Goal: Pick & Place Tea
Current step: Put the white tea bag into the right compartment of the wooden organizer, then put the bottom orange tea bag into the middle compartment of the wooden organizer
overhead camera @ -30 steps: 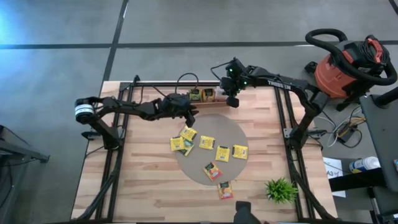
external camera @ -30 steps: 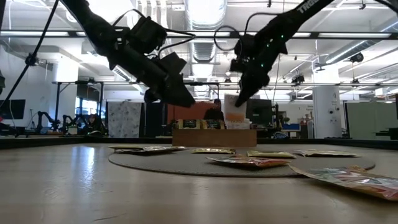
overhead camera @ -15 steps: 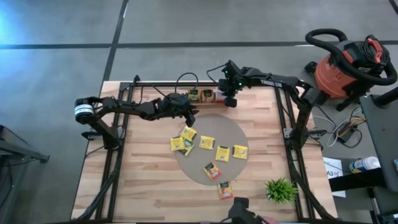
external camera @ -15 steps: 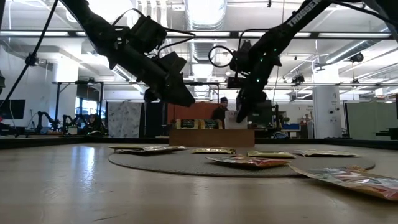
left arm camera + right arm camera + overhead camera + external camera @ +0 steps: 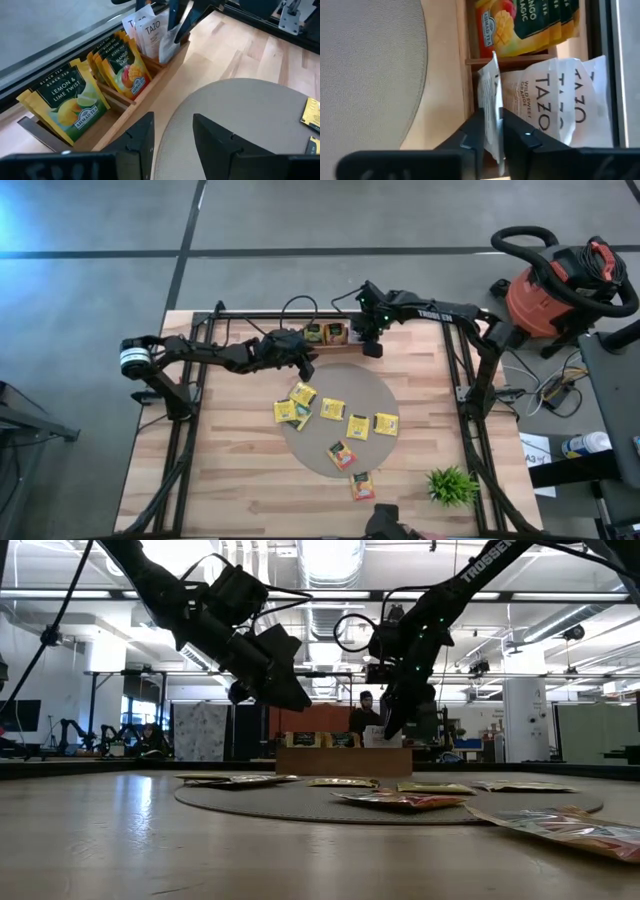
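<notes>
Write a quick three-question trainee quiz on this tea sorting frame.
1. True or false: the right gripper is at the wooden tray.
2. Which printed name is on the white packets in the tray's end compartment: A) Tazo B) Lipton C) Twinings?
3. Where is the left gripper?

Key
1. True; a white packet sits edge-on between its fingers.
2. A.
3. Hovering open above the round grey mat's edge beside the tray.
</notes>
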Action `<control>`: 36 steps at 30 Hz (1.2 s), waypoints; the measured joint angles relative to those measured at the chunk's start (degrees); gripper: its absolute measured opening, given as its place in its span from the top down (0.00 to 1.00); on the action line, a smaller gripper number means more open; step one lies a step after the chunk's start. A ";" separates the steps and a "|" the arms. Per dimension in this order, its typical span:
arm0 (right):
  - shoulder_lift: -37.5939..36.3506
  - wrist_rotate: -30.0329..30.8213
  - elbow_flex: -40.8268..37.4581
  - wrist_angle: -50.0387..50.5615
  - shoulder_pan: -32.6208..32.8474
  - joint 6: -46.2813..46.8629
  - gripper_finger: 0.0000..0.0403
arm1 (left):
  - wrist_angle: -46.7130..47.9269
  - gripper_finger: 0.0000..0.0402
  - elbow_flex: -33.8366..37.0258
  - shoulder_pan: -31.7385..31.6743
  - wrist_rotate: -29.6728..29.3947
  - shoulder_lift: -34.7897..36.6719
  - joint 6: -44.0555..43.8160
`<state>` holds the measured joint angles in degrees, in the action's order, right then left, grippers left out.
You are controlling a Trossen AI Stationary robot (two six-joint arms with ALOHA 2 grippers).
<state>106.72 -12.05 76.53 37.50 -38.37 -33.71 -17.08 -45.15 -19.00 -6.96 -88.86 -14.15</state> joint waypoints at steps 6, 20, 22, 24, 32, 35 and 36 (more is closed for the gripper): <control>-0.03 6.18 1.23 1.50 0.11 1.63 0.71 | 0.71 0.68 0.00 0.09 0.00 0.28 -0.52; -4.52 -6.46 5.03 5.39 0.11 26.20 0.66 | 25.37 0.68 0.48 0.37 0.24 10.32 0.87; -4.48 -11.59 4.53 7.21 0.40 30.35 0.67 | 27.68 0.68 0.48 0.71 0.42 11.56 0.90; -4.50 -14.53 3.77 8.68 1.50 32.71 0.68 | 29.04 0.68 0.48 1.33 0.42 12.47 0.90; -9.30 -10.07 0.24 11.92 13.88 40.06 0.72 | 30.21 0.68 0.48 5.34 0.46 14.43 0.92; -11.82 -4.44 -1.76 11.95 20.32 44.71 0.72 | 30.18 0.68 0.50 7.36 0.48 14.43 0.92; -12.68 -3.18 -2.46 12.03 22.51 46.59 0.73 | 30.21 0.68 0.50 8.00 0.50 14.39 0.92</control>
<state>94.04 -15.23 74.07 49.52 -15.86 12.88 13.13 -44.64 -11.00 -6.47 -74.47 -13.23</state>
